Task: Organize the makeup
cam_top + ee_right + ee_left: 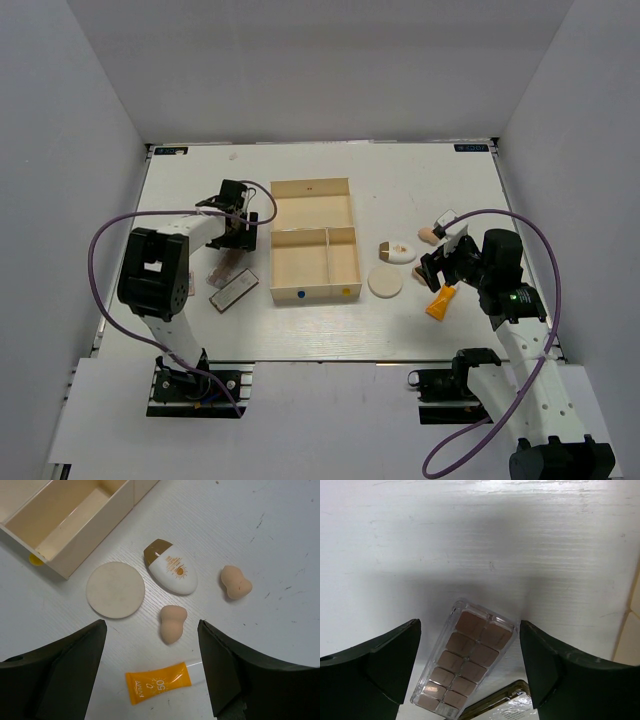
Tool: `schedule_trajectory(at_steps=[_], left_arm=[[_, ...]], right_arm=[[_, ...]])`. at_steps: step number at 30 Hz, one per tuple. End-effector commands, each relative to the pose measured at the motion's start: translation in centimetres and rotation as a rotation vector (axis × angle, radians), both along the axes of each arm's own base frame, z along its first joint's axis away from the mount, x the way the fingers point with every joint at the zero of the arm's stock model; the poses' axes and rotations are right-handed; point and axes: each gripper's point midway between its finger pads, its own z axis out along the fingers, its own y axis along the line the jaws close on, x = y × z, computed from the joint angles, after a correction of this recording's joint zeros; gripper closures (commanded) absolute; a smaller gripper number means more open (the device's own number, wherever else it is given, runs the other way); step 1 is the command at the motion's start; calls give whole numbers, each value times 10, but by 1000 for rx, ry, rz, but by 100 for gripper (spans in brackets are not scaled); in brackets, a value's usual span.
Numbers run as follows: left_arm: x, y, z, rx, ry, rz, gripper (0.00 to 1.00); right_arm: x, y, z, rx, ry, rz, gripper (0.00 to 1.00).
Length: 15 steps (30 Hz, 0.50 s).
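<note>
Here, the brown palette (462,665) is lying flat on the table (470,540), left of the tray (312,185). A second palette (505,700) is lying just beside its near corner. The left gripper (469,627) is hanging over the brown palette with its jaws standing wide apart, gripping nothing.

Right of the tray, the puff (115,589) is lying near the tray's front corner, and the oval bottle (171,572) is sitting just beside it. One sponge (173,623) is resting below the bottle, and a second sponge (236,582) is lying well to its right. The tube (159,688) is lying nearest the arm. The right gripper (151,625) is hovering above the first sponge and the tube, jaws spread and holding nothing.
</note>
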Motion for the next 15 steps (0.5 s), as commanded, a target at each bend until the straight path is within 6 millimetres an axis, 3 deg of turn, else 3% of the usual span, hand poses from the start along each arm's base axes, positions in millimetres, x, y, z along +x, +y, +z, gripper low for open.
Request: schedule_trajectory(at_steps=[1, 6, 15], left_arm=[[-15, 8, 1, 36, 14, 10, 10], [-26, 6, -3, 37, 40, 1, 7], [-43, 2, -26, 19, 147, -3, 14]], right_arm=[[1, 2, 1, 11, -8, 3, 20], [1, 2, 3, 13, -17, 1, 20], [0, 3, 4, 16, -17, 5, 20]])
